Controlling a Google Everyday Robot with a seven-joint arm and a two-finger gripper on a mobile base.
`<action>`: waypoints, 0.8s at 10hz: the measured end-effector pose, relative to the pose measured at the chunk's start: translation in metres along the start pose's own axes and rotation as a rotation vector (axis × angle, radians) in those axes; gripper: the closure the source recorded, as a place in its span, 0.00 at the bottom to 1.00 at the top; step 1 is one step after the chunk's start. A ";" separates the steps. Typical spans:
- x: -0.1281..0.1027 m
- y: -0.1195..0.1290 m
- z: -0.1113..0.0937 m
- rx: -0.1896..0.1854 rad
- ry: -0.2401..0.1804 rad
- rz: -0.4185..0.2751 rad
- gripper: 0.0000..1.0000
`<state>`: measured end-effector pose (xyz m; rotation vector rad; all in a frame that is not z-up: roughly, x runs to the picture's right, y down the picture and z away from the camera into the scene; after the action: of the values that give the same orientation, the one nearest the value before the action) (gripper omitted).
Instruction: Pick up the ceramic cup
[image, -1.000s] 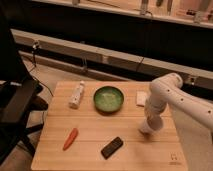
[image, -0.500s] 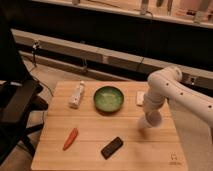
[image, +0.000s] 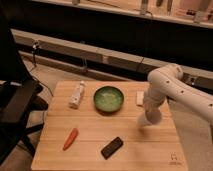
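A small flat white thing lies near the table's far edge, right of the green bowl (image: 108, 98). The white arm partly covers its right side. My gripper (image: 145, 120) points down from the white arm (image: 162, 87), well above the wooden table (image: 90, 125), a little in front of the flat white thing and to its right. I cannot see whether anything is in the gripper.
A white bottle (image: 76, 94) lies at the far left of the table. An orange carrot (image: 70, 138) and a black bar (image: 112, 147) lie near the front. A dark chair (image: 17, 107) stands at the left. A low wall ledge runs behind the table.
The gripper has moved slightly up and left in the picture, towards the small flat white thing. The things on the table have not moved.
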<state>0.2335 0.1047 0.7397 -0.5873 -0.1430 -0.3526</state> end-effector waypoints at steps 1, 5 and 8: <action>0.000 0.000 -0.002 -0.002 0.001 -0.001 1.00; 0.001 -0.006 -0.010 0.007 0.001 -0.002 1.00; 0.002 -0.007 -0.013 0.007 0.001 -0.005 1.00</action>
<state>0.2331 0.0914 0.7334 -0.5799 -0.1445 -0.3567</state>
